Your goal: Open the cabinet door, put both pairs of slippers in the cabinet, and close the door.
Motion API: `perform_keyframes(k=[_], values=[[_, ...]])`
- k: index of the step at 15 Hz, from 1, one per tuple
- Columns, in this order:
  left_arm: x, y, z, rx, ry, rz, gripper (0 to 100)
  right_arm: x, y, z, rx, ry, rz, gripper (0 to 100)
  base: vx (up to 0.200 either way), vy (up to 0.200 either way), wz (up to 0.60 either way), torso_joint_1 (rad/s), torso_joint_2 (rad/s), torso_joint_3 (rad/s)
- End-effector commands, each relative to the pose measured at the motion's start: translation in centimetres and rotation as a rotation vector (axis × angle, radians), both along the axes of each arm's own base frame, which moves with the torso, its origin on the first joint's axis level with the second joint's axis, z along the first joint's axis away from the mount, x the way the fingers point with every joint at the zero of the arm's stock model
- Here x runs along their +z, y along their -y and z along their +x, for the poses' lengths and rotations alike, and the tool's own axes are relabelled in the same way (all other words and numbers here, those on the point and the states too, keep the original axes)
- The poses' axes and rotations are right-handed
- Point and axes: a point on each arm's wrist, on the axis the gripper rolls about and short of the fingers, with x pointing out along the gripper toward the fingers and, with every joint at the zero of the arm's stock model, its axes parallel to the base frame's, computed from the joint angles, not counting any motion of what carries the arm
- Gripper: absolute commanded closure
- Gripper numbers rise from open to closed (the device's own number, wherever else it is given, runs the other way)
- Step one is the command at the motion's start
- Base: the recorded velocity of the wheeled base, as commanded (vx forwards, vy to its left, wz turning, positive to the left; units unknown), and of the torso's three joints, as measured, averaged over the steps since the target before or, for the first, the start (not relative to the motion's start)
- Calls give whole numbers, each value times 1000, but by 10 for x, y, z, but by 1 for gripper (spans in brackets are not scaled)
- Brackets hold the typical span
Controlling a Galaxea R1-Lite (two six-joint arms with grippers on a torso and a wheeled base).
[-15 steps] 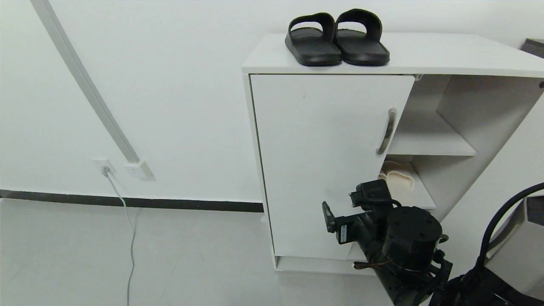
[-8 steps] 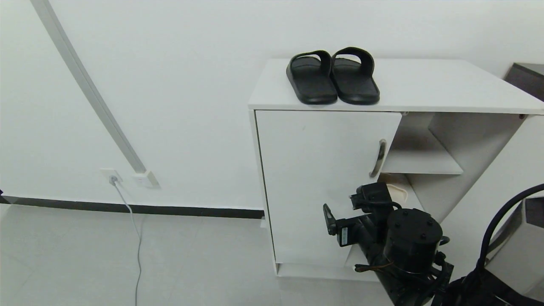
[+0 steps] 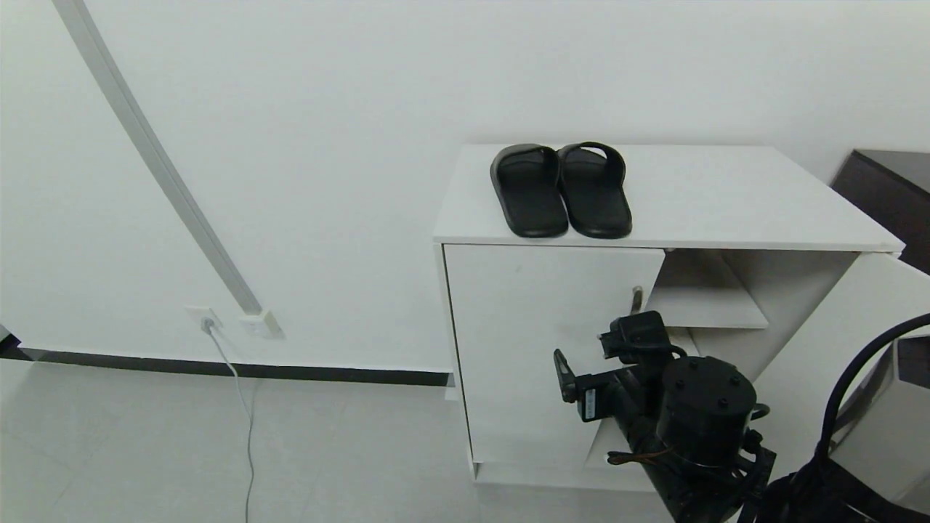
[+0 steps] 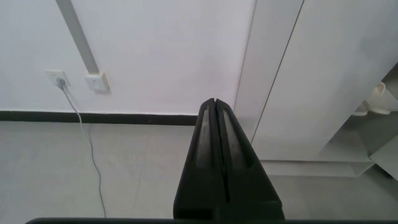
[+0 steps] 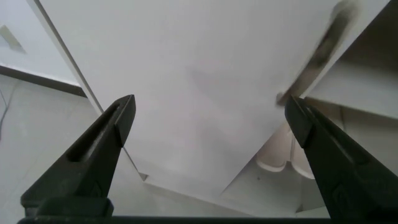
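Note:
A pair of black slippers lies side by side on the white cabinet's top. The cabinet's left door is closed, and its metal handle peeks above my right arm. The right door stands swung open, showing a shelf. A cream pair of slippers sits on a lower shelf inside. My right gripper is open wide, close in front of the left door, with the handle off to one side. My left gripper is shut on nothing, low beside the cabinet.
A wall socket with a grey cable running down to the floor is left of the cabinet. A slanted cable duct crosses the wall. Dark furniture stands right of the cabinet. Open tiled floor lies to the left.
The head camera has moved: the cabinet and wall now sit lower in the picture, showing more of the cabinet top. My right arm holds the same place; nothing was gripped or let go.

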Motion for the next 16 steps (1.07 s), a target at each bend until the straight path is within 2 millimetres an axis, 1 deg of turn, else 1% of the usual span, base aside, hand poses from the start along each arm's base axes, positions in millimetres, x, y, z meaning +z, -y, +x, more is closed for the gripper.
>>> perform_keyframes(k=[1, 11, 16], values=[[0, 0, 0, 1, -1, 0, 100, 0, 0, 0, 0, 0, 0, 0, 0, 0, 0, 217, -530, -315], [0, 0, 0, 1, -1, 0, 100, 0, 1, 1, -6, -1, -4, 0, 0, 0, 0, 243, -566, -322], [0, 0, 0, 1, -1, 0, 100, -1, 2, 0, -7, -2, -9, 0, 0, 0, 0, 181, -415, -222]])
